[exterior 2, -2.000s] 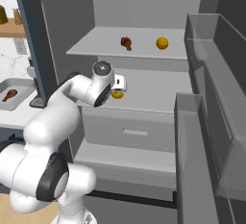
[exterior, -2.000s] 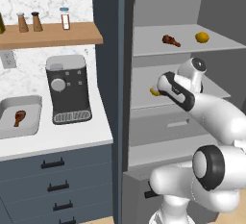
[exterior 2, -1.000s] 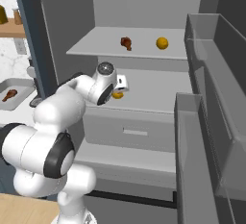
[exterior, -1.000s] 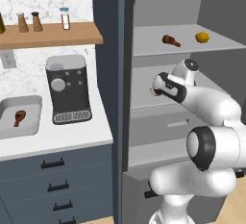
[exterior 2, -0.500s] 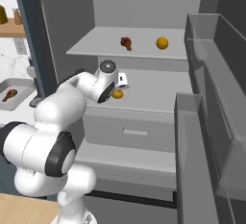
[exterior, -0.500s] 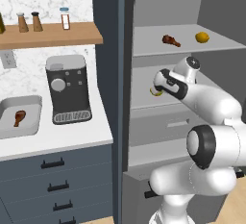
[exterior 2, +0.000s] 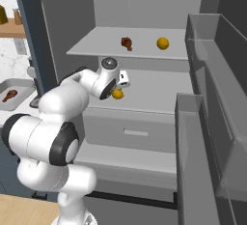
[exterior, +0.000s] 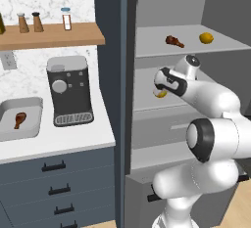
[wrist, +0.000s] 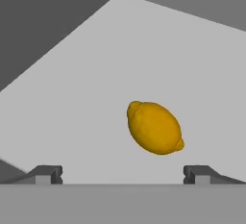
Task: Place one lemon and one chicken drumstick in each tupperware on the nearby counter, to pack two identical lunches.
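We see upper fridge shelf [exterior 2: 96, 50]: chicken drumstick [exterior 2: 127, 43] left, lemon [exterior 2: 163, 43] right, apart. Middle shelf [exterior 2: 159, 98]: second lemon [wrist: 154, 128] lying alone. Left, white counter [exterior: 73, 139] carries grey tupperware [exterior: 19, 120] with drumstick inside [exterior: 19, 119], coffee machine [exterior: 70, 91] beside it.

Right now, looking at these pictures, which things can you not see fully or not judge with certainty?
- Lower lemon: in the left base view the hand covers most of it; in the right base view partly.
- Tupperware: cut off by the left edge in both base views; no second one can be made out.
- Gripper: open before the lemon, but how far off cannot be judged.
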{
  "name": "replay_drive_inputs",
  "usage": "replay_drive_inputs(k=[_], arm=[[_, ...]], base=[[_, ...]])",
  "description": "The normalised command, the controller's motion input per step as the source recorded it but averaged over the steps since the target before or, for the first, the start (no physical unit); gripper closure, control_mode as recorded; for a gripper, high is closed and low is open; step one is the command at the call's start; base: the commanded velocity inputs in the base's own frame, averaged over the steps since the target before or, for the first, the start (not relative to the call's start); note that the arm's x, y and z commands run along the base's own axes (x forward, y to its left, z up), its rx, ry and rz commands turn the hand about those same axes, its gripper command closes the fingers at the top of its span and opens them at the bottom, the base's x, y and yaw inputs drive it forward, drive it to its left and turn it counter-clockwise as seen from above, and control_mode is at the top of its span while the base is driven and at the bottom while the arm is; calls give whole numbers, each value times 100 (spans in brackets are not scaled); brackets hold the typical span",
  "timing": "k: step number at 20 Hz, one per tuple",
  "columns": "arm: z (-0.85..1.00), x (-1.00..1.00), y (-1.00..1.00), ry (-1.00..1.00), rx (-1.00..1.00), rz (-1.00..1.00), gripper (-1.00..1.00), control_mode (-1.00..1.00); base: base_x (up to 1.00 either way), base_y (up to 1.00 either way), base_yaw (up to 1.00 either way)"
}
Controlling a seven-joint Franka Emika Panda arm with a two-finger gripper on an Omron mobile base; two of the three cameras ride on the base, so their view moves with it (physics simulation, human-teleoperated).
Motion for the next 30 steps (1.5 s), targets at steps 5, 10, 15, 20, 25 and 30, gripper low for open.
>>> replay_drive_inputs(k=[5, 10, 15, 20, 25, 30], arm=[[-12, 7, 0, 0, -2, 4, -100, -100], [-23, 6, 0, 0, -1, 6, -100, -100], [-9, 23, 0, 0, -3, 8, -100, -100], [0, 30, -7, 0, -1, 7, -100, -100], [-2, 8, -8, 0, -2, 5, -100, -100], [-12, 5, 0, 0, -2, 6, -100, -100]], base=[[0, 0, 0], [0, 0, 0], [0, 0, 0], [0, 0, 0], [0, 0, 0], [0, 0, 0]])
